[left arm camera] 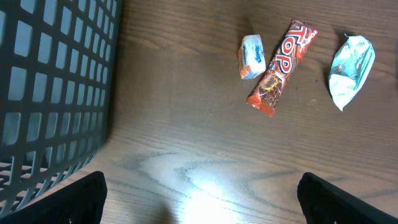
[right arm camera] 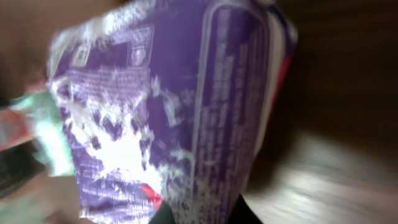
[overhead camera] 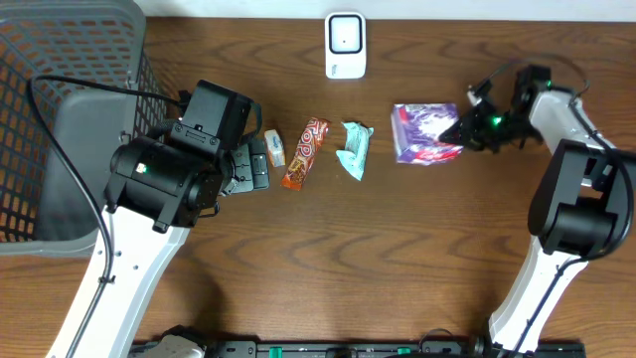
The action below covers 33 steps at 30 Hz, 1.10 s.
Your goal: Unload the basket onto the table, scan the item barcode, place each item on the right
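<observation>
Purple crinkled foil packet [overhead camera: 425, 132] pinched in my right pincer [overhead camera: 465, 127], left pincer [overhead camera: 256, 166] spread; grasp looks made, next I must lay it back on the table, turned over, and let go.

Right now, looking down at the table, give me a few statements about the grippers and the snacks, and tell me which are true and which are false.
1. The right gripper is shut on the purple package. True.
2. The left gripper holds the red candy bar. False: its jaws are open and empty, and the bar lies on the table.
3. The white scanner stands apart from the snacks, with neither gripper touching it. True.
4. The teal wrapper lies inside the basket. False: it is on the table, between the red candy bar and the purple package, outside the basket.
</observation>
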{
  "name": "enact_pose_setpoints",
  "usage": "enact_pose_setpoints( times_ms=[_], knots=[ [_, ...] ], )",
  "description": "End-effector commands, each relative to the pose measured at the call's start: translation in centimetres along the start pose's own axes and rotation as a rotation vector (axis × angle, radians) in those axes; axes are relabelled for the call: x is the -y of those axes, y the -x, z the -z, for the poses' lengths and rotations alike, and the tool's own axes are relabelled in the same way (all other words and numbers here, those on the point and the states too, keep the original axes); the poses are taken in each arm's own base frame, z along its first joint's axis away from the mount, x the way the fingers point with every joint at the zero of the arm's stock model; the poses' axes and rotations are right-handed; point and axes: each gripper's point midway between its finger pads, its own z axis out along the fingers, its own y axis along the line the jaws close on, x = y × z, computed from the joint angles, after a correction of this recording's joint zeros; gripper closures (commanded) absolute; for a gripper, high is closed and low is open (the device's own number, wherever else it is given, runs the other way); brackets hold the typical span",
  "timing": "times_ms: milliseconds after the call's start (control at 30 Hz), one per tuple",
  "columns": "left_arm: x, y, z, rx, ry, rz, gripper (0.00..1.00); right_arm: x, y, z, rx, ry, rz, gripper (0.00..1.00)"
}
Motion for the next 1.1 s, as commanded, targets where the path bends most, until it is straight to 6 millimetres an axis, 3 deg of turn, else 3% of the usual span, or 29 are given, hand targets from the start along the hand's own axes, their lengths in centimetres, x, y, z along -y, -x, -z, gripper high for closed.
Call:
enact_pose_setpoints(
  times_ms=[0, 100, 200, 300, 367, 433, 500, 533, 567, 633, 667, 700, 733, 767, 900, 1000, 1067],
  knots=[
    [-0.1, 0.2, 0.2, 0.008, -0.001, 0.007, 0.02, 3.0, 3.0, 9.1, 0.186, -0.607, -0.040, 0.99],
    [-0.1, 0.2, 0.2, 0.008, -0.001, 0.007, 0.02, 4.2, 2.3, 16.1, 0.341, -1.046, -0.170, 0.99],
    [-0.1, 0.2, 0.2, 0.008, -0.001, 0.007, 0.02, 2.4, 2.3, 18.9, 0.413, -1.279, -0.102, 0.99],
    [-0.1, 0.2, 0.2, 0.008, -0.001, 0.007, 0.02, 1.7, 2.4, 17.7, 0.410, -1.370, -0.041, 0.99],
    [-0.1, 0.2, 0.2, 0.008, -0.001, 0.007, 0.02, 2.4, 2.0, 13.5, 0.327, -1.382, 0.017, 0.99],
    [-0.1, 0.2, 0.2, 0.008, -0.001, 0.006, 0.02, 2.5, 1.6, 10.7, 0.266, -1.345, 0.042, 0.99],
    [-0.1, 0.2, 0.2, 0.008, -0.001, 0.007, 0.02, 2.2, 1.0, 7.6, 0.204, -1.270, 0.066, 0.98],
    [-0.1, 0.2, 0.2, 0.008, -0.001, 0.006, 0.02, 1.5, 0.7, 5.1, 0.157, -1.199, 0.098, 0.97],
    [-0.1, 0.2, 0.2, 0.008, -0.001, 0.007, 0.02, 1.2, 0.6, 4.2, 0.144, -1.174, 0.111, 0.96],
    [-0.1, 0.2, 0.2, 0.008, -0.001, 0.006, 0.02, -2.3, -0.1, -0.2, 0.099, -0.988, 0.181, 0.83],
    [-0.1, 0.2, 0.2, 0.008, -0.001, 0.007, 0.02, -3.7, 0.0, -1.0, 0.106, -0.934, 0.196, 0.77],
    [-0.1, 0.1, 0.2, 0.008, -0.001, 0.006, 0.02, -5.2, 0.2, -1.7, 0.114, -0.881, 0.211, 0.64],
    [-0.1, 0.2, 0.2, 0.008, -0.001, 0.007, 0.02, -8.5, 0.7, -2.3, 0.121, -0.771, 0.259, 0.41],
    [-0.1, 0.2, 0.2, 0.008, -0.001, 0.007, 0.02, -10.2, 1.1, -2.4, 0.126, -0.711, 0.286, 0.34],
    [-0.1, 0.2, 0.2, 0.008, -0.001, 0.006, 0.02, -15.4, 2.8, -0.2, 0.169, -0.546, 0.335, 0.23],
    [-0.1, 0.2, 0.2, 0.008, -0.001, 0.007, 0.02, -17.1, 4.2, 2.9, 0.192, -0.479, 0.401, 0.20],
    [-0.1, 0.2, 0.2, 0.008, -0.001, 0.007, 0.02, -16.3, 4.9, 4.7, 0.198, -0.483, 0.413, 0.20]
  ],
)
